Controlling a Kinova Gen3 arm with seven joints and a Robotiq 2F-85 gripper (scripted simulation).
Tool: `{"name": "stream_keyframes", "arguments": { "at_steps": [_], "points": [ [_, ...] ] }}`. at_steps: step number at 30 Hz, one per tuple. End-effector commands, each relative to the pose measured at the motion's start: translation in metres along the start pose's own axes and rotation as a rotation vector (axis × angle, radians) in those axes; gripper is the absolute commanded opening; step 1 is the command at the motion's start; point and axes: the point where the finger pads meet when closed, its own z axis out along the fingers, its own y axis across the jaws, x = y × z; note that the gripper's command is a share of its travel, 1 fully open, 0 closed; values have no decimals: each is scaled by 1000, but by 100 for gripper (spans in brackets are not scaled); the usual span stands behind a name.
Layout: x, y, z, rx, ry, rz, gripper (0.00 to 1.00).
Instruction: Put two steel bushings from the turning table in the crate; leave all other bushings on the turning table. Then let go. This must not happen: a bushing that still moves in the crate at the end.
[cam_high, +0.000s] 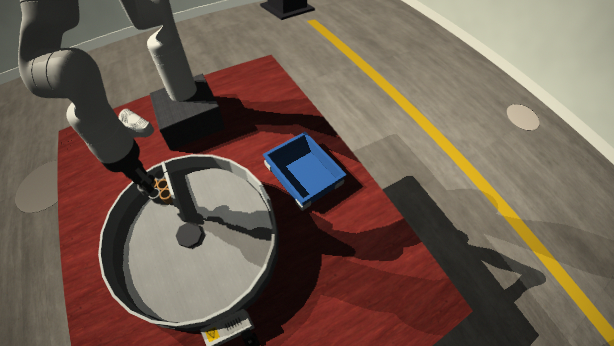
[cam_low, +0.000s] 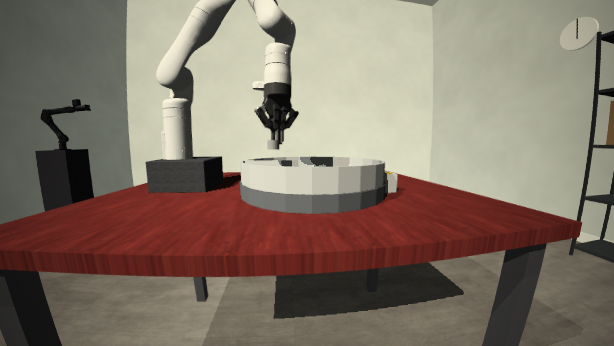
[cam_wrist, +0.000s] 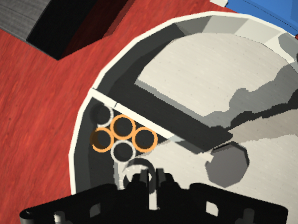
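My gripper (cam_high: 151, 193) (cam_low: 277, 139) (cam_wrist: 152, 178) is shut on the wall of a grey steel bushing (cam_low: 273, 144) (cam_wrist: 138, 161). It holds the bushing above the rim of the turning table (cam_high: 165, 280) (cam_low: 310, 177) (cam_wrist: 190, 60). On the turning table, beside the divider, the wrist view shows a steel bushing (cam_wrist: 112, 116) near the rim, another steel bushing (cam_wrist: 114, 152) nearer my fingers, and three orange-rimmed bushings (cam_wrist: 123, 116) (cam_wrist: 155, 140) (cam_wrist: 102, 150) packed against them. The blue crate (cam_high: 315, 170) shows no bushing inside; its edge is in the wrist view (cam_wrist: 265, 12).
A raised white divider (cam_high: 168, 180) (cam_wrist: 145, 118) runs from the rim towards the dark hub (cam_high: 190, 235) (cam_wrist: 227, 165). The dark robot base block (cam_high: 187, 122) (cam_low: 182, 175) stands behind the turning table. A white box (cam_high: 227, 327) is fixed at the turning table's outer side.
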Motion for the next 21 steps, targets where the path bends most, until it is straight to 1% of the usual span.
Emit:
{"name": "stream_keyframes", "arguments": {
  "at_steps": [1, 10, 15, 21],
  "points": [
    [-2, 3, -8, -6, -10, -4, 0],
    [-2, 3, -8, -6, -10, -4, 0],
    [50, 33, -7, -7, -8, -4, 0],
    [50, 33, -7, -7, -8, -4, 0]
  ]
}}
